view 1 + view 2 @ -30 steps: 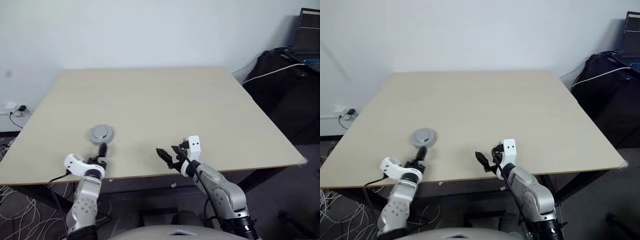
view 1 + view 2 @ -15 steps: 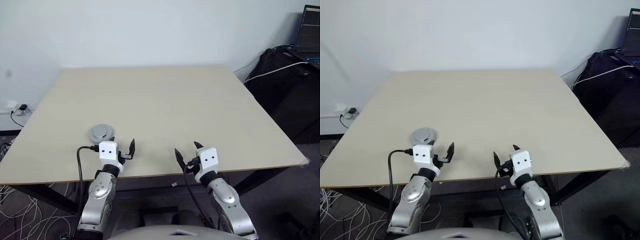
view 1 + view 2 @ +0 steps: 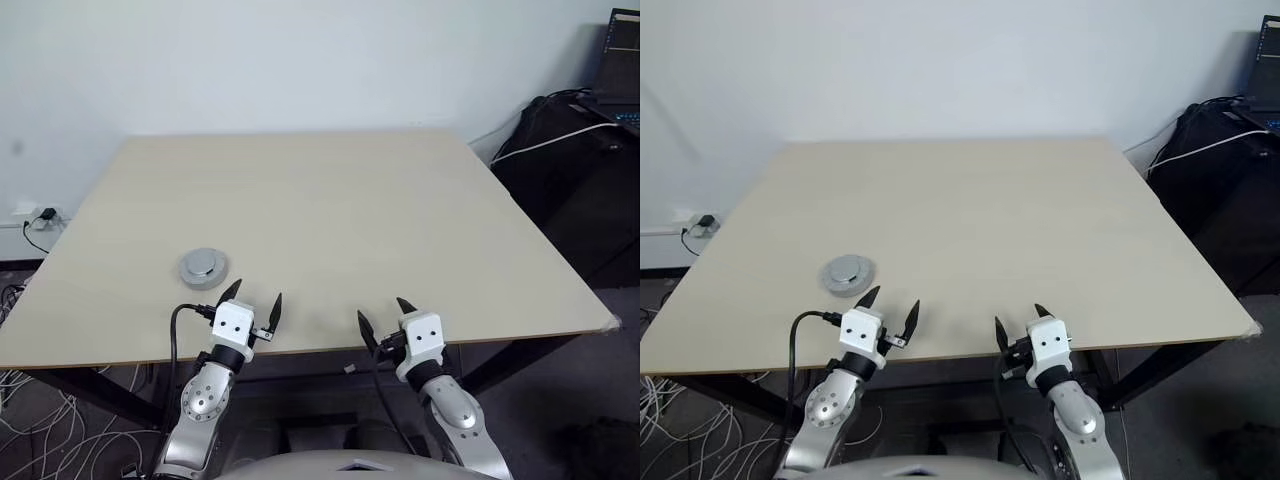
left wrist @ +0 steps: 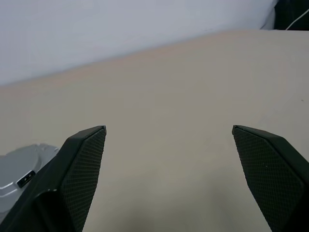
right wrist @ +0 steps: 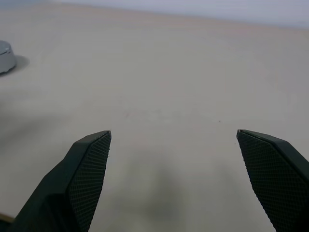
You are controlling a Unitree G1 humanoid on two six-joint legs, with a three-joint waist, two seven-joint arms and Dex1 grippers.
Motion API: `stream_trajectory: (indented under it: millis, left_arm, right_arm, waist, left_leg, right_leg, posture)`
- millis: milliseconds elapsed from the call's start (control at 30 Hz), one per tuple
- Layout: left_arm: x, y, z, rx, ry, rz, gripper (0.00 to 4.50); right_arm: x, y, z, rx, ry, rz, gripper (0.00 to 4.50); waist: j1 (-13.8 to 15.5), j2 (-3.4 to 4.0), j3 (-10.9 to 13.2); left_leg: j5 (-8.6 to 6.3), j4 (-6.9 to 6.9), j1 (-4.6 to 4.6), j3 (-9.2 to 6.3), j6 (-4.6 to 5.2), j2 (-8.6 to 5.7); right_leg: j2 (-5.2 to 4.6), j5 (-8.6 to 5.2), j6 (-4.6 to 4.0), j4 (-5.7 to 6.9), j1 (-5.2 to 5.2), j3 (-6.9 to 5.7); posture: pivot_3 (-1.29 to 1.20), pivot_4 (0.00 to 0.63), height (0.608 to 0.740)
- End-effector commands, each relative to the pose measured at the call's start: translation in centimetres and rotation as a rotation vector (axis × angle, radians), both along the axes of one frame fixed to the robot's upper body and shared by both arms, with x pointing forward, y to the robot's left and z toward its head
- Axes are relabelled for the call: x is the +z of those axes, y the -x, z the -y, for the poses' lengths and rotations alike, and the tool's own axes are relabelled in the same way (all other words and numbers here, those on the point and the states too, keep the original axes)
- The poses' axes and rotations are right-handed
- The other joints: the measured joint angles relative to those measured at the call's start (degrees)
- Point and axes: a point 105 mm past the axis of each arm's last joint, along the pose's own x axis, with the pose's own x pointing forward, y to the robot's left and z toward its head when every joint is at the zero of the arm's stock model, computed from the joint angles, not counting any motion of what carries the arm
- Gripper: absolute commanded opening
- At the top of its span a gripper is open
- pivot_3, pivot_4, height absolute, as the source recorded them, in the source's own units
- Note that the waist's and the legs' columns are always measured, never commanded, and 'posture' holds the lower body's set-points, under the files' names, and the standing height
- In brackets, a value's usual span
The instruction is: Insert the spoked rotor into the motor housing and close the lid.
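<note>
The lid (image 3: 203, 267) sits closed on the table (image 3: 330, 210), near its left front edge; I judge the assembly finished. My left gripper (image 3: 254, 300) and right gripper (image 3: 381, 313) hang empty, jaws wide apart, by the near edge.

A pale wooden desk (image 3: 330, 200) stands against a plain white wall (image 3: 300, 60). A dark bag (image 3: 560, 150) with a white cable (image 3: 545, 140) across it sits beside the desk's right edge, a laptop (image 3: 620, 70) behind it. Loose cables (image 3: 40, 440) lie on the floor at the left, below a wall plug (image 3: 40, 216).
</note>
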Motion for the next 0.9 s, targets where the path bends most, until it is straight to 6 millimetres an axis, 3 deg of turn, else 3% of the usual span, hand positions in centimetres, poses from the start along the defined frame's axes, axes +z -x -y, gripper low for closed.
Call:
stream_trajectory:
  millis: [33,900]
  left_arm:
    - [0.87,-0.37,0.02,-0.002,0.044,0.025,4.44]
    - [0.83,-1.06,-0.14,0.029,0.082,0.004,4.44]
  right_arm:
    - [0.65,-0.36,0.16,-0.02,-0.01,0.025,4.5]
    - [0.49,-0.46,0.11,-0.028,-0.011,0.003,4.5]
  waist:
    - [0.0,0.0,0.0]
    - [0.0,-0.01,-0.02]
  left_leg:
    - [0.0,0.0,0.0,0.0,0.0,0.0]
    - [0.01,0.01,0.03,0.0,0.01,-0.01]
  right_leg:
    - [-0.01,0.0,0.01,0.0,0.0,0.0]
    - [0.05,0.0,0.0,0.0,0.03,-0.04]
  posture:
    - [0.0,0.0,0.74]
    - [0.0,0.0,0.74]
